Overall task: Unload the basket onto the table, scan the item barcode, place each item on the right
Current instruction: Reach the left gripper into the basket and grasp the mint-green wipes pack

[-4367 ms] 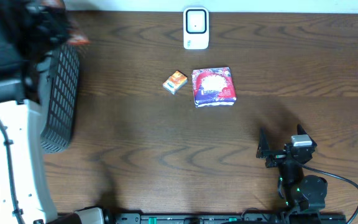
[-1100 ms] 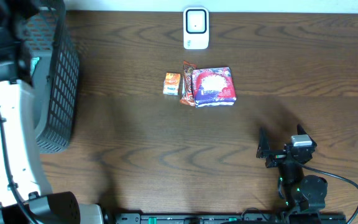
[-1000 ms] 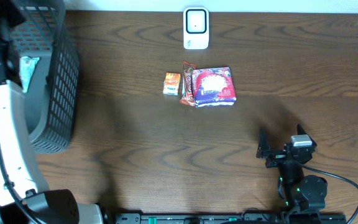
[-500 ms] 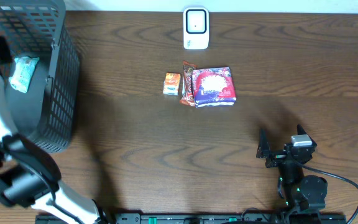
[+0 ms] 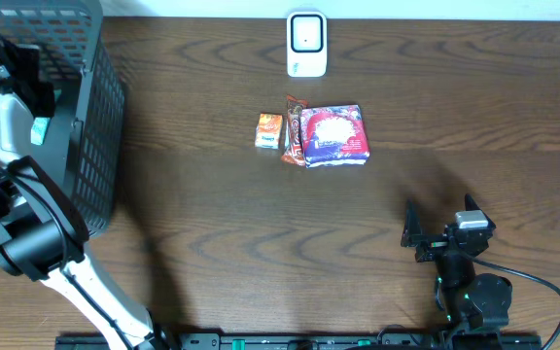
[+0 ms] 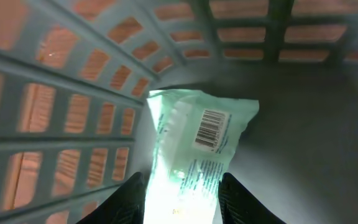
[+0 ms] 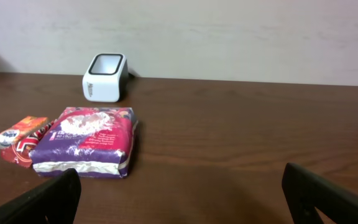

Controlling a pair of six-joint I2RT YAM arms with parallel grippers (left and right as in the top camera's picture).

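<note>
A pale green packet [image 6: 197, 143] with a black barcode [image 6: 211, 129] facing the camera lies inside the black mesh basket [image 5: 100, 126] at the table's left end. My left gripper [image 6: 182, 199] is down in the basket, its two dark fingers part open above the packet. From overhead only a sliver of the packet [image 5: 39, 129] shows beside the left gripper [image 5: 29, 87]. The white scanner [image 5: 306, 44] stands at the back middle. My right gripper [image 5: 439, 212] rests open and empty near the front right, facing the scanner [image 7: 106, 77].
On the table's middle lie a small orange box [image 5: 269, 130], a red-brown wrapper [image 5: 293, 131] and a purple and red pack [image 5: 334, 134], side by side. The basket's grid walls [image 6: 73, 118] close in around the left gripper.
The left arm has swung round and its gripper has gone down into the basket over the green packet. Since the oldest frame the red-brown wrapper has appeared beside the purple pack. The right arm is still.
</note>
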